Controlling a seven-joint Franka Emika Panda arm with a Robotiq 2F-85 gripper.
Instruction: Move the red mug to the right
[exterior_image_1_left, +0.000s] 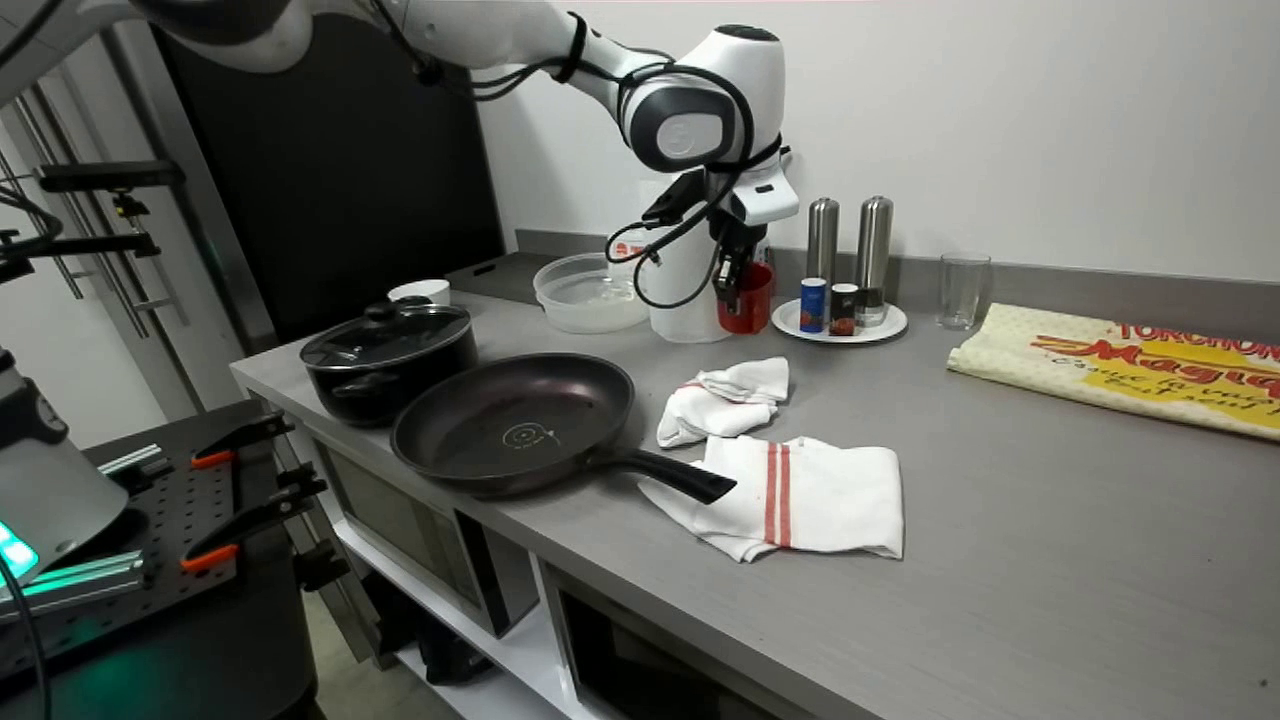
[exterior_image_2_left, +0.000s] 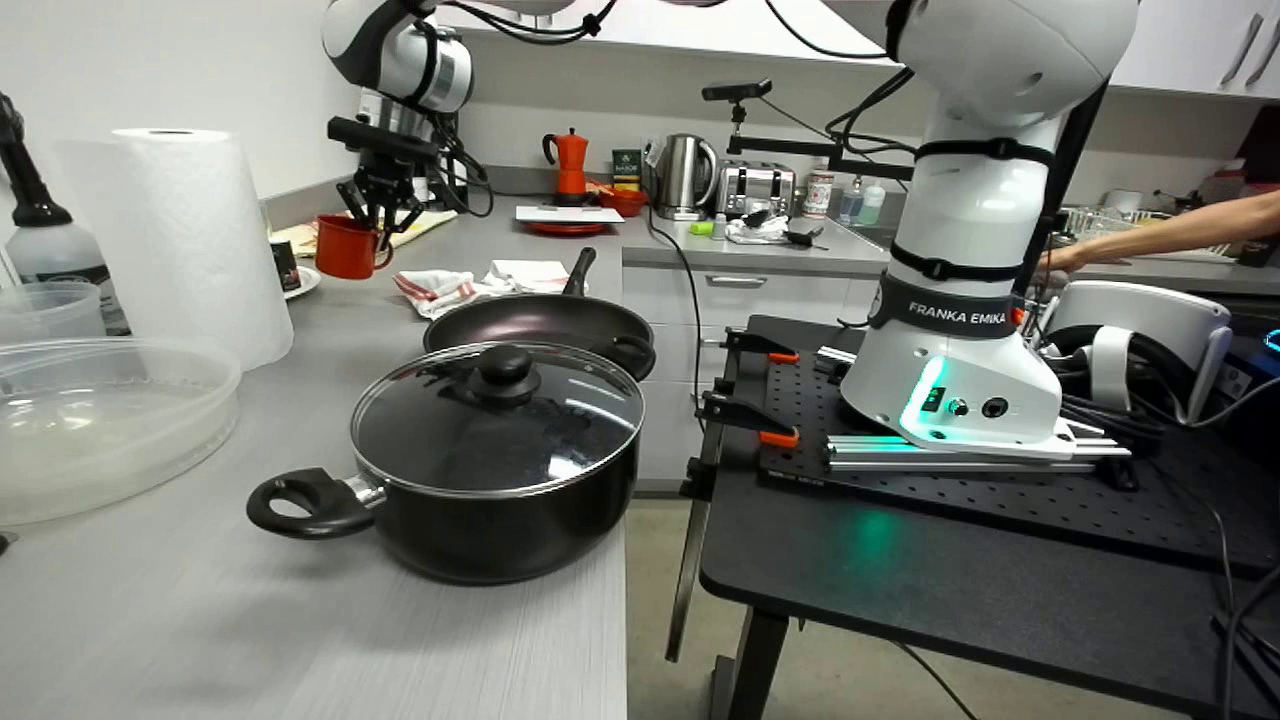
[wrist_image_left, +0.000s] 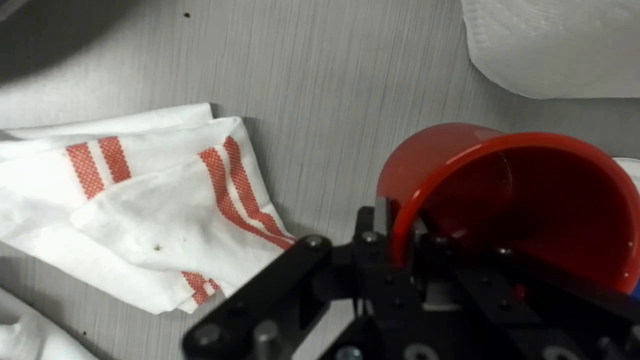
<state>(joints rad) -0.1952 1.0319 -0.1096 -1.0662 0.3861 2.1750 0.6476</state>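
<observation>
"What comes first at the left?"
"In an exterior view, the pot (exterior_image_1_left: 388, 370), lid on, left of centre. The pan (exterior_image_1_left: 515, 420) sits just beside it, handle pointing to the lower right."
"Then?"
"A clear tub (exterior_image_1_left: 588, 300), higher in the frame, and right of it the roll (exterior_image_1_left: 685, 312), upright."
"And the mug (exterior_image_1_left: 757, 300)?"
"At the right edge of the roll in that frame, above mid-height and right of centre."
"How does the gripper (wrist_image_left: 400, 232) stand?"
"Narrow, holding the mug. In the wrist view its fingers (wrist_image_left: 371, 250) pinch the rim low and right of centre, and the mug's mouth takes up much of the right side."
"And lower down than the mug?"
"In an exterior view, white cloths (exterior_image_1_left: 835, 500) with red stripes, right of centre."
"Further right?"
"The plate (exterior_image_1_left: 890, 327), with two small canisters (exterior_image_1_left: 812, 305) on it, then the glass (exterior_image_1_left: 962, 290), then a yellow cloth (exterior_image_1_left: 1150, 375) running off the right edge."
</observation>
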